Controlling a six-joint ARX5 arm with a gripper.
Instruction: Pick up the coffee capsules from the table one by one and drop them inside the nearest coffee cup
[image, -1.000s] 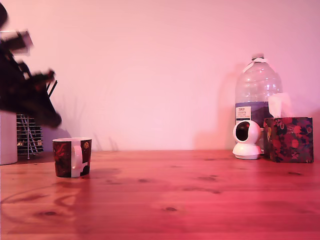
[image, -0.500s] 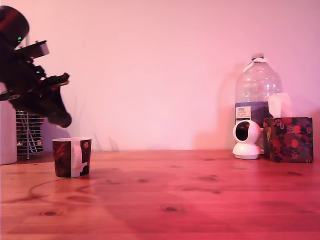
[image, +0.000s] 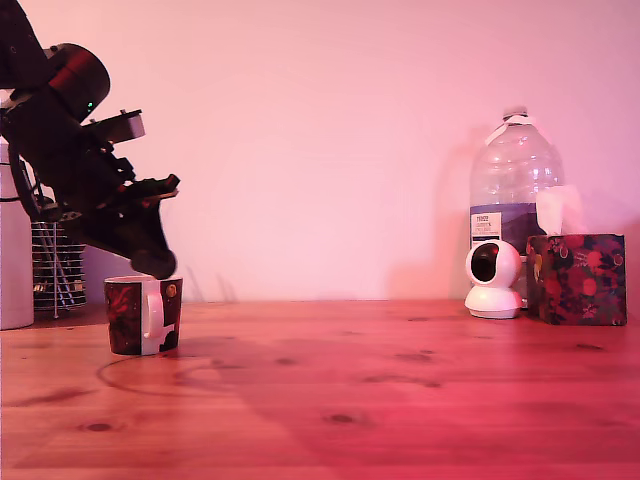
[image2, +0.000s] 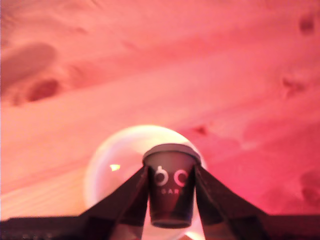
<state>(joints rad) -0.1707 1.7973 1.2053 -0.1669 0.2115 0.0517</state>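
The end effector (image2: 170, 192) is squeezed on a capsule (image2: 170, 187), one black finger (image2: 132, 192) on each side. The capsule is dark w/ pale letters and a lighter rim. Right under it, in the wrist view, is the round white inside of the cup (image2: 107, 172). The capsule hangs over the cup's mouth, not in it yet.

In the exterior view the end effector (image: 152, 262) tips down at the end of the black arm (image: 75, 150), w/ its tip just above the cup (image: 143, 315). The capsule's dark round end can be seen from that side. The cup is short, red and black w/ a white handle facing the camera. It stands on the tabletop (image: 400, 400) near the back edge, at the exterior view's left.

Behind the cup, by the back left corner, are a wire holder (image: 55, 270) and a white tube (image: 14, 270). Well apart, near the back right corner, stand a big clear bottle (image: 515, 190), a small white camera (image: 494, 278) just in front of it, and a tissue box (image: 577, 278) w/ red flowers beside that. The tabletop is red-brown wood w/ dark knots.
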